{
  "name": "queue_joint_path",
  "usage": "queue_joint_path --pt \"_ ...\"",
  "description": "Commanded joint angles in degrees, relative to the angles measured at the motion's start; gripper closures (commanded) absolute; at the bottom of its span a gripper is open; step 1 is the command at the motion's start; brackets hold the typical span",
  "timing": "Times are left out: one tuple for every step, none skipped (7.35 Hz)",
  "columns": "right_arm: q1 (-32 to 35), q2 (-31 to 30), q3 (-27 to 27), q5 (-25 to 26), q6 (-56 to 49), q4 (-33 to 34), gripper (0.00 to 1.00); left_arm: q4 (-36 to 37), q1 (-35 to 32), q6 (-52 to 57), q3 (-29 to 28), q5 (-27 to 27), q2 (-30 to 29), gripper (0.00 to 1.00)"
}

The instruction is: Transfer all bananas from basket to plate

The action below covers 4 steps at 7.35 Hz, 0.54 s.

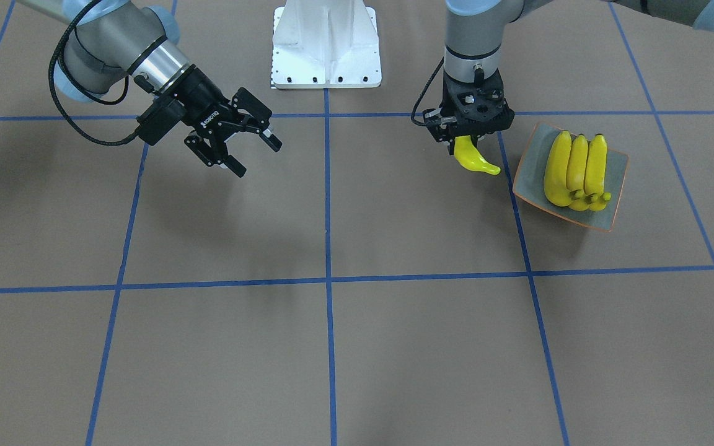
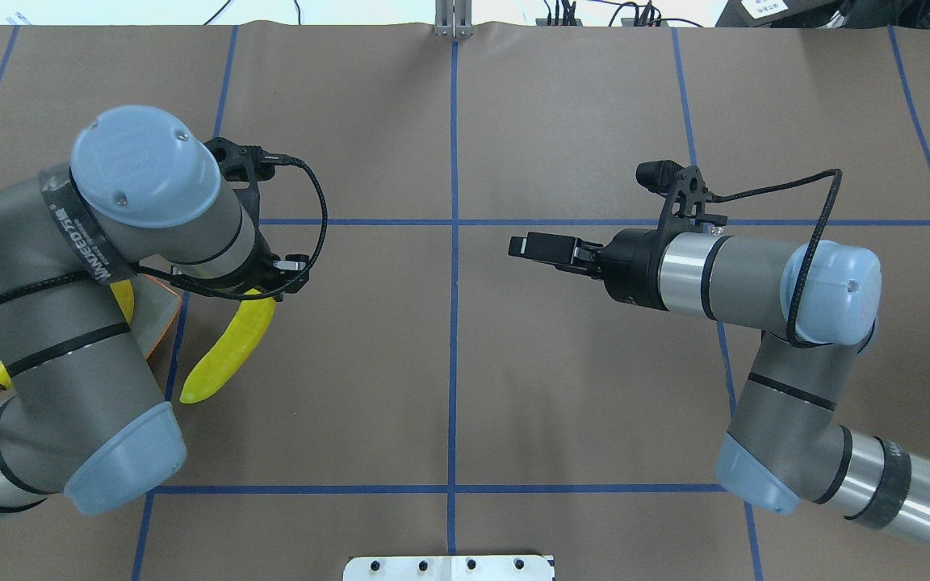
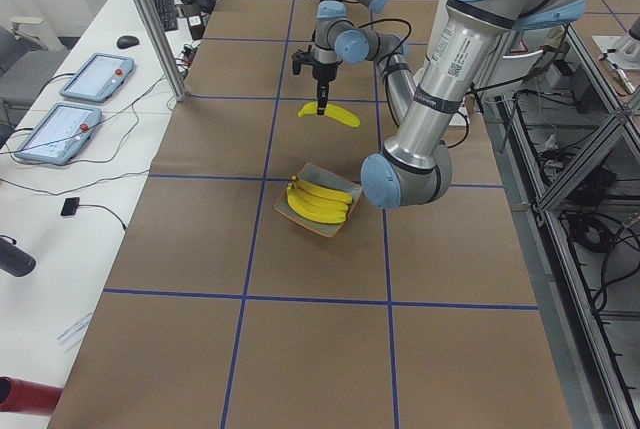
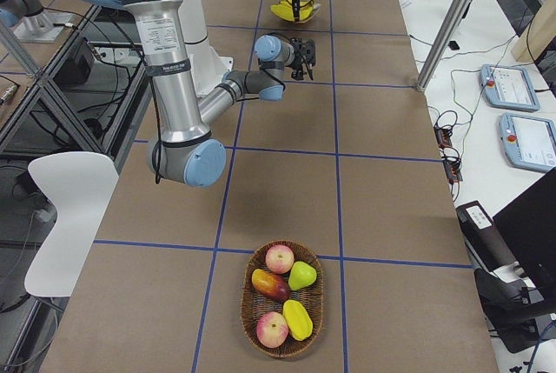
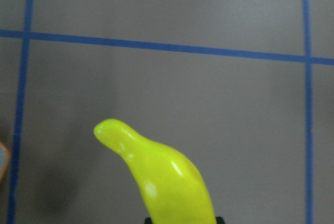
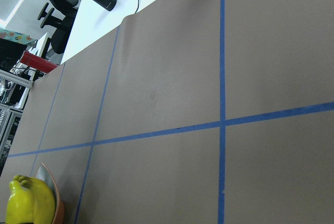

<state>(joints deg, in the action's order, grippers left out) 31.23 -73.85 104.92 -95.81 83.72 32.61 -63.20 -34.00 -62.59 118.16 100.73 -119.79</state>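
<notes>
Front view: we see the left gripper [image 1: 470,140] clamped on one banana [image 1: 475,160], just beside the plate [image 1: 532,162]. Three bananas [image 1: 575,170] lie side by side in it. The right gripper [image 1: 256,156] is spread wide, empty, well apart. Overhead: the left arm [image 2: 69,323] blocks most of the plate. Right-side view: the basket [image 4: 250,303] holds other fruit [image 4: 280,259].

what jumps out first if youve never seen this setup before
A bright yellow glossy banana hangs from the shut left gripper, above the brown table beside the squarish grey-blue plate with an orange rim. Three more yellow bananas lie side by side on that plate. The right gripper hangs open and empty across the table.
</notes>
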Motion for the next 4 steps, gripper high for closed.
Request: queue_joint_path --pt "0.06 -0.59 -0.5 0.88 0.12 0.0 0.0 8.42 1.65 2.57 0.76 -6.66 1.58 1.0" --pt "0.06 -1.2 -0.5 1.24 0.21 0.0 0.0 10.53 2.53 2.57 0.23 -9.73 2.8 1.0" --pt "0.15 -1.38 -0.5 1.76 0.3 0.0 0.0 10.46 2.62 2.65 0.14 -10.37 4.81 1.0" --pt "0.32 -1.56 -0.5 2.29 0.47 0.0 0.0 10.55 2.71 2.65 -1.25 -11.51 5.01 1.0"
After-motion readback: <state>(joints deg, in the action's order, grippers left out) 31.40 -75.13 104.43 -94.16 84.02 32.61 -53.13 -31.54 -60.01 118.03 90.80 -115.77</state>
